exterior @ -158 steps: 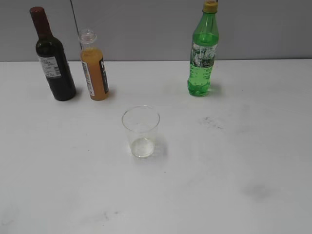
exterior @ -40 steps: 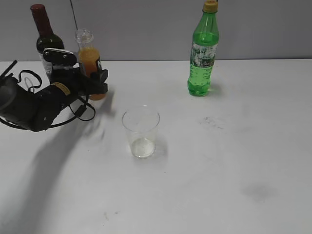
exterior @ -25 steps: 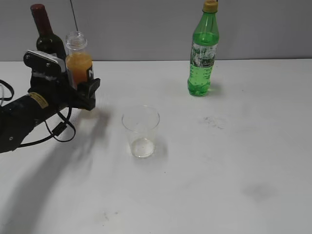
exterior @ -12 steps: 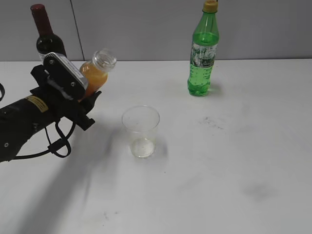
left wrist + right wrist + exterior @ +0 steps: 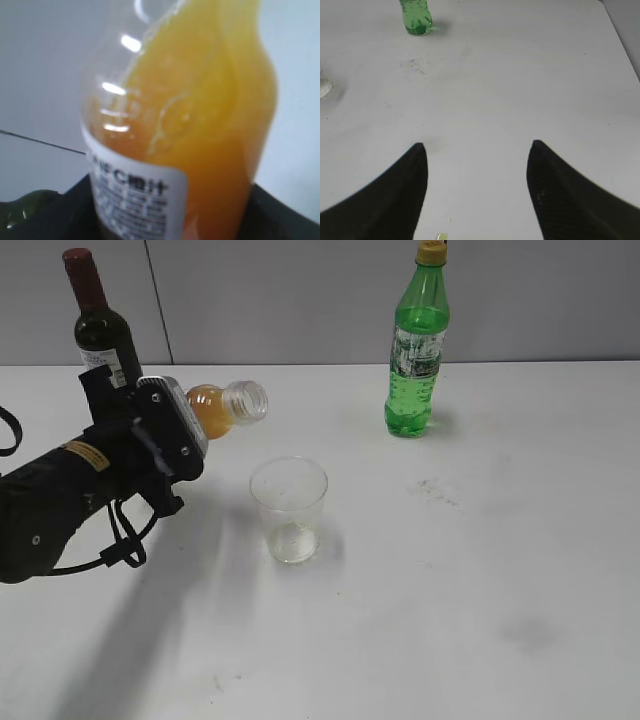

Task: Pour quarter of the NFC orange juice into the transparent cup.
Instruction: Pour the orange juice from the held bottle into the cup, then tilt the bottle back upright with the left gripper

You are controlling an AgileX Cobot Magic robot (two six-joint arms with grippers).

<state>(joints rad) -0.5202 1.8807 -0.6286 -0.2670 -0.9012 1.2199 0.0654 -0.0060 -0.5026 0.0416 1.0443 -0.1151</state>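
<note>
Dark glass marks the far left, where a wine bottle [image 5: 99,328] with a maroon foil top and a pale label, its print too small to read, is standing upright on the white table [image 5: 480,580] against the grey wall. Just in front of it, the left gripper [image 5: 172,436] is clamping the NFC orange juice [image 5: 222,406] by its body and holding it above the table, tipped almost level, its open clear neck pointing right. The mouth is sitting up and to the left of the transparent cup [image 5: 289,508], not yet over the rim, and no juice is showing in the cup. In the left wrist view, the orange liquid is filling the frame and the bottle's white label panel [image 5: 136,198] is showing small dark print, with "FC" and Chinese characters only partly legible. The cup is standing upright near the table's centre. Farther right, at the back, a green soda bottle [image 5: 416,348] with a yellow cap is standing upright, its label unreadable. The right gripper [image 5: 477,165] is hanging over bare table with its fingers spread wide, gripping nothing.
</note>
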